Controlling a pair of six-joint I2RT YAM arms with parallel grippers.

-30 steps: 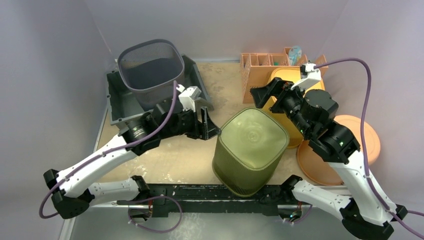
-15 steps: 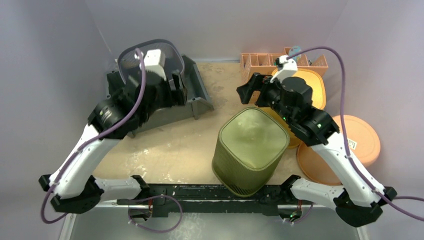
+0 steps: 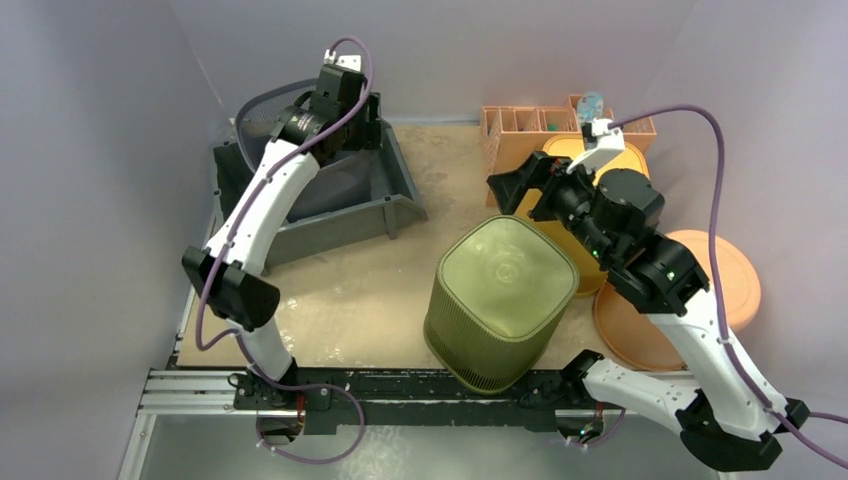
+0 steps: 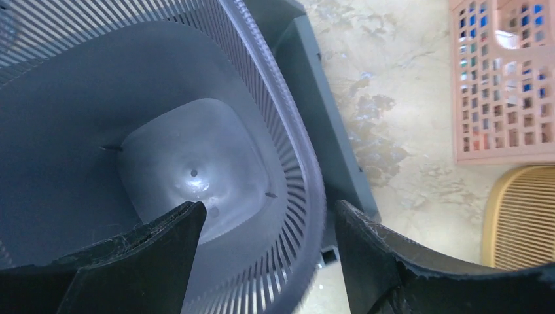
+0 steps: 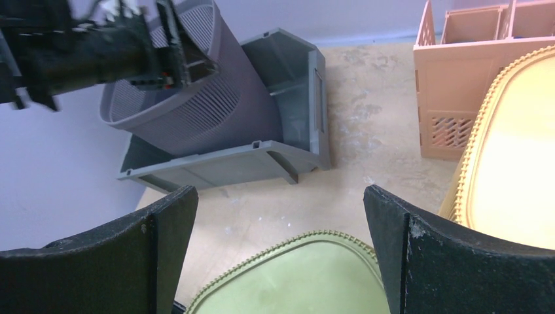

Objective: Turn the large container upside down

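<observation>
Olive container (image 3: 502, 300) at the middle of the bench's near edge, standing base up, untouched. Left gripper (image 4: 268, 216) now swung away to the far-left corner, jaws open astride the rim of the grey basket (image 4: 163, 118). Right gripper (image 5: 278, 193) hovering just beyond the container, jaws open. Grey basket not yet flipped.

Left end effector (image 4: 268, 216) lowered to grey basket (image 4: 78, 131) rim, right end effector (image 5: 281, 196) shifted back

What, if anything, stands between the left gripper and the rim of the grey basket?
Nothing visible does. In the left wrist view the left gripper is open, and the rim of the grey basket runs between its fingers: one finger over the inside, the other outside, above the grey bin that holds it.
</observation>
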